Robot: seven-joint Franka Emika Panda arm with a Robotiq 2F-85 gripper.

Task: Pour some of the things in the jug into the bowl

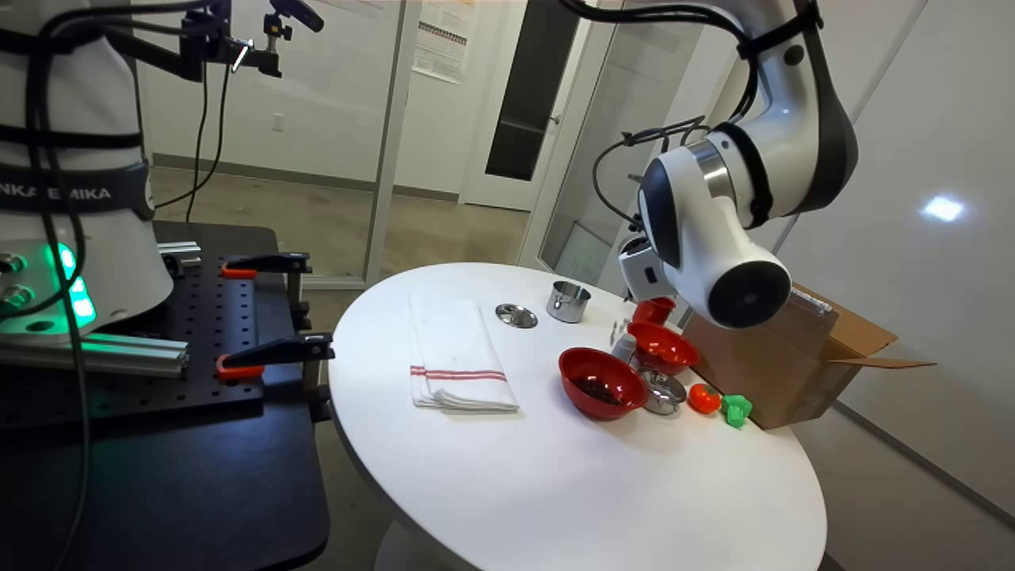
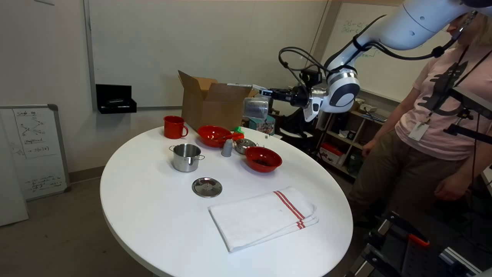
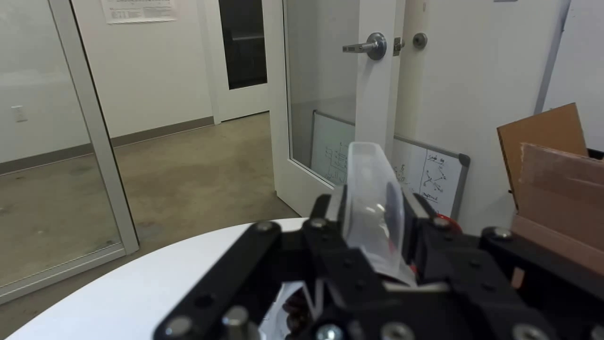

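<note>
The jug (image 2: 255,108) is a clear plastic vessel hanging at my gripper (image 2: 262,91) in an exterior view. In the wrist view my gripper (image 3: 375,205) is shut on the jug's translucent upright handle (image 3: 370,189). The arm hides the jug in the view with the robot base. The bright red bowl stands on the table in both exterior views (image 1: 585,396) (image 2: 263,169), with dark pieces in it. The jug is above the table, higher than the bowl. Dark pieces (image 3: 296,311) show through the gripper linkage; I cannot tell whether they are in the jug.
Beside the bowl stand a metal dish (image 1: 664,390), grey shaker (image 2: 227,148) and second red bowl (image 2: 209,143). Also there are a tomato (image 1: 704,398), green pepper (image 1: 736,409), red cup (image 2: 174,127), metal pot (image 2: 186,163), lid (image 2: 207,187), towel (image 2: 261,219) and cardboard box (image 2: 219,107).
</note>
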